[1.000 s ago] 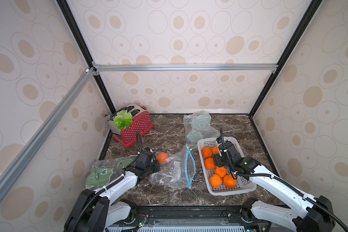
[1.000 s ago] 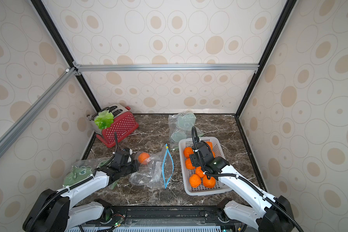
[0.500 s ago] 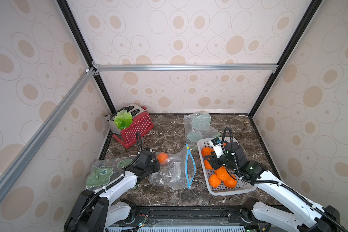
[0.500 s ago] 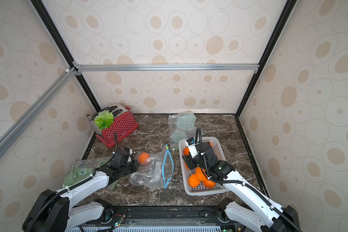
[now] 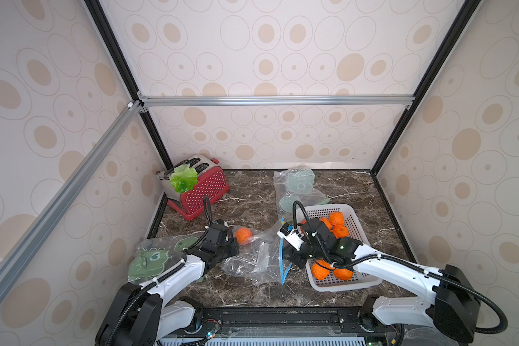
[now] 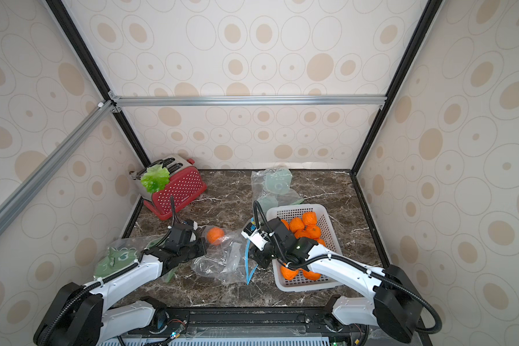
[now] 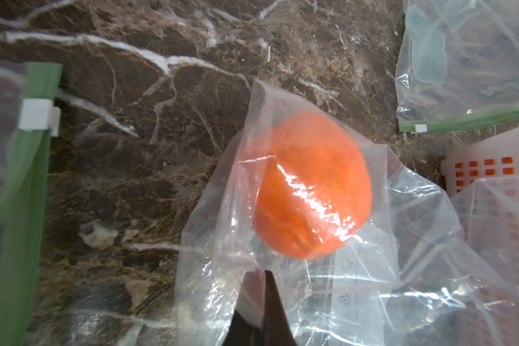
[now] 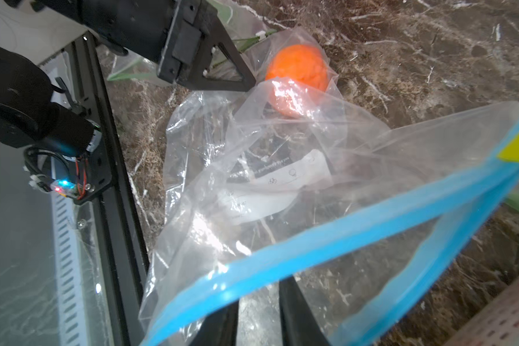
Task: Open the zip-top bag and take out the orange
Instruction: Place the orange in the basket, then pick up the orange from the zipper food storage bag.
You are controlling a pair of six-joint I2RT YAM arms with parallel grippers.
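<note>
One orange (image 5: 242,235) sits inside one blue-zipped zip-top bag (image 5: 253,263) near the middle. One white basket (image 5: 346,285) on the right holds a heap of loose oranges (image 5: 336,218). At least six of them show, but the right arm (image 5: 402,269) hides part of the heap, so the full count cannot be told. One green-zipped bag (image 5: 150,260) lies at the near left. One far heap of clear plastic (image 5: 297,184) at the far middle may be one bag or two. One red toaster (image 5: 206,191) stands at the far left, with one lettuce leaf (image 5: 184,178) on it. Robot arms number two, counting the left arm (image 5: 174,271)
</note>
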